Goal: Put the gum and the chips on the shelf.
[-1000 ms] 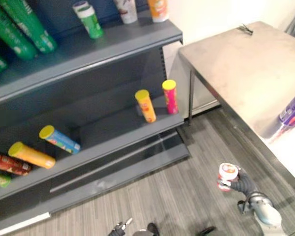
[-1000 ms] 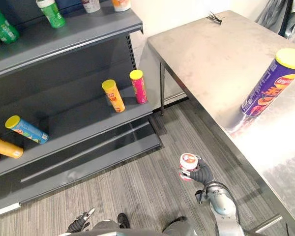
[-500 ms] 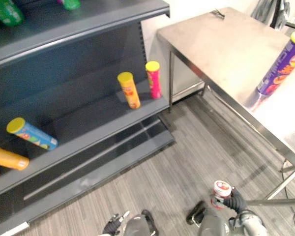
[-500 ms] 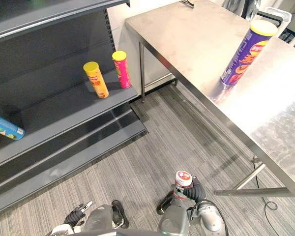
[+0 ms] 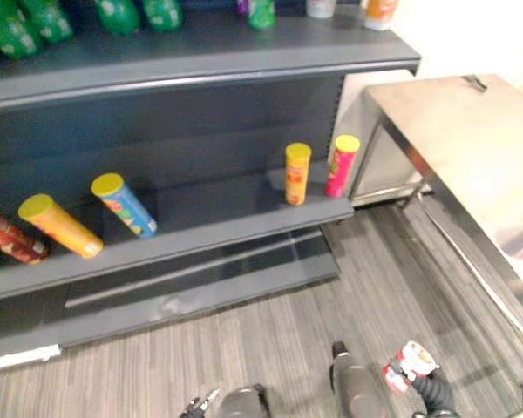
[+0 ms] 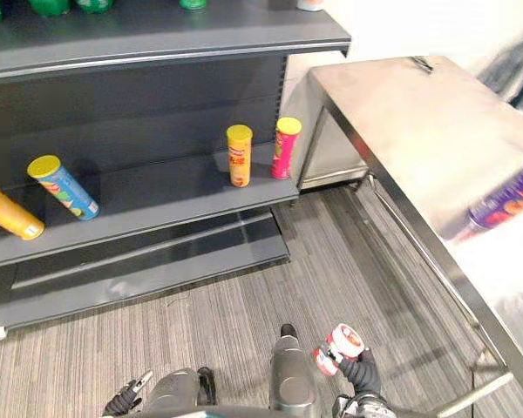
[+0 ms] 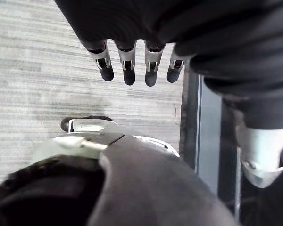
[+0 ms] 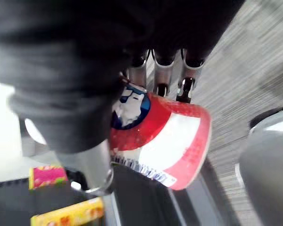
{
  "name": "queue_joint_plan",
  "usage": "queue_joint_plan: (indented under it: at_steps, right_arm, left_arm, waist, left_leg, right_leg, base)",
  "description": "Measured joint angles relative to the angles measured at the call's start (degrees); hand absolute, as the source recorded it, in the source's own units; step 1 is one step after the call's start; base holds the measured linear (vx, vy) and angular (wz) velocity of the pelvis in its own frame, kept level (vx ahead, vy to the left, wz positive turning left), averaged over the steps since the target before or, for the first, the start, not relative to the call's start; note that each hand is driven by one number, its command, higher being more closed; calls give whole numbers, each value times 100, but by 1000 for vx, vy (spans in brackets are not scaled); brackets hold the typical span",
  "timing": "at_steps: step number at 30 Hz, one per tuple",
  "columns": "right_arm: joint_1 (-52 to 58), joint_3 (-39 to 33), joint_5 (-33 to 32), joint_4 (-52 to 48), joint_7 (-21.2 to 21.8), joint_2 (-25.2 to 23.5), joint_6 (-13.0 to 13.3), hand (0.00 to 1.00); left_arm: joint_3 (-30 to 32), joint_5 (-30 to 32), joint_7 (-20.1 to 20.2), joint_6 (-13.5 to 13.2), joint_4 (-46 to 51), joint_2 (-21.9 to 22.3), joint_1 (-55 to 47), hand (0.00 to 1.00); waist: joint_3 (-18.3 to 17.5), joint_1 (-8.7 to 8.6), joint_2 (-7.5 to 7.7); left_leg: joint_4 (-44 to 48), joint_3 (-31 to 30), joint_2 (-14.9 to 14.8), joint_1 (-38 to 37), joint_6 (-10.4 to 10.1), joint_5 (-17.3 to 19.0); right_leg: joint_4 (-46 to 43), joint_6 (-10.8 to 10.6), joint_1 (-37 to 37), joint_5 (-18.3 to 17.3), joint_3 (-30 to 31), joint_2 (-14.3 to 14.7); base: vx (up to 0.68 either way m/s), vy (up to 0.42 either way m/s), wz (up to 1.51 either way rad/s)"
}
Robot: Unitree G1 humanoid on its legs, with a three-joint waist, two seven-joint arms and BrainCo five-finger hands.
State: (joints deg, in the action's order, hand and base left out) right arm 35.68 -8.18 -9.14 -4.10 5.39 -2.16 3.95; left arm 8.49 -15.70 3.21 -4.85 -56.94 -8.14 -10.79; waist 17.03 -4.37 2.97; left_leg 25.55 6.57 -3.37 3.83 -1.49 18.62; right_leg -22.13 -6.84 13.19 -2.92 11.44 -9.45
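The right hand is low over the grey floor, in front of the shelf and near its right end. Its fingers are curled round the gum tub. The tub is red and white, and it sits tilted in the hand.

The chips are in a purple can. The can is on the silver worktop, off to the right of the shelf and well away from its boards. The can looks blurry, so I cannot tell more about it.

The left hand is low too, in front of the left half of the shelf. Its fingers are straight and a little apart, and it holds nothing.

On the middle board of the shelf, a yellow can and a pink can stand side by side near the right end. Further left on that board, a blue can and an orange can lean over. Green bottles are up on the top board.
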Motion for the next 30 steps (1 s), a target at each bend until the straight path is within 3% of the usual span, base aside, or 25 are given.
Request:
queue_joint_plan:
  at_steps: [1, 2, 4, 6, 10, 17, 20, 25, 30]
  right_arm:
    - [10, 22, -20, -72, 5, 6, 0, 100]
    - [-167, 20, -67, -128, 4, 81, -3, 100]
    - [-427, 5, -90, -255, 16, 171, 5, 100]
    - [-556, -111, -90, -424, 20, 200, 0, 100]
    - [-1033, -574, 29, -1038, 23, 233, -7, 100]
    - [-1417, -2062, 26, -2210, -273, 223, 56, 100]
    - [-1939, -2400, 18, -2700, -376, 320, 258, 100]
    - [-2902, -2572, -54, -2892, -286, 1355, 514, 100]
    - [-4209, -2104, -313, -2154, -86, 2993, 689, 100]
  left_arm:
    - [33, -4, 0, 1, 1, 0, -7, 0]
    - [108, -27, -12, 5, -4, 108, -3, 0]
    - [214, -42, -15, 5, -3, 256, -33, 0]
    - [382, -101, -16, 2, 10, 411, -19, 0]
    - [684, -155, -18, 2, 216, 585, -133, 0]
    - [1232, -151, 109, 1, 215, 626, -371, 0]
    - [1449, -147, 116, -1, 184, 673, -406, 0]
    - [1432, 65, 250, -5, -113, 549, -263, 0]
    - [1334, 134, 338, -1, -289, 396, -261, 0]
  waist:
    - [-43, 12, 35]
    - [-101, 55, -36]
    - [-177, 91, -204]
    - [-307, 122, -357]
    - [-441, 140, -414]
    - [-1075, 48, -99]
    - [-1260, -14, -27]
    - [-1375, -21, -6]
    - [-1400, -23, -1]
  left_leg:
    - [78, -54, 18, -3, -56, 66]
    - [166, -184, -108, 7, -153, 167]
    - [35, -106, -425, 17, -185, 128]
    - [-357, 57, -659, -20, -317, -159]
    - [-1297, 53, -725, -331, -603, -688]
    - [-2004, 59, -714, -589, -748, -1023]
    - [-2249, 81, -656, -739, -736, -1105]
    - [-2586, 80, -565, -896, -717, -1270]
    - [-2838, 41, -553, -990, -719, -1438]
  right_leg:
    - [-13, -174, -95, -106, -62, -63]
    - [-109, -401, -188, -370, -246, -33]
    - [-216, -239, -177, -522, -557, 77]
    - [-233, -156, -169, -587, -840, 78]
    - [91, -127, -364, -603, -1033, 131]
    - [545, -110, -539, -541, -1087, 181]
    - [636, -135, -585, -509, -1005, 185]
    - [814, -142, -666, -436, -871, 215]
    - [804, -141, -661, -435, -854, 239]
  base:
    - [343, -331, 84]
    - [246, -240, 52]
    - [243, -239, 59]
    - [273, -276, 73]
    - [113, -97, 30]
    - [85, 2, 3]
    - [52, 21, -8]
    - [5, 6, -1]
    - [-8, -6, 3]
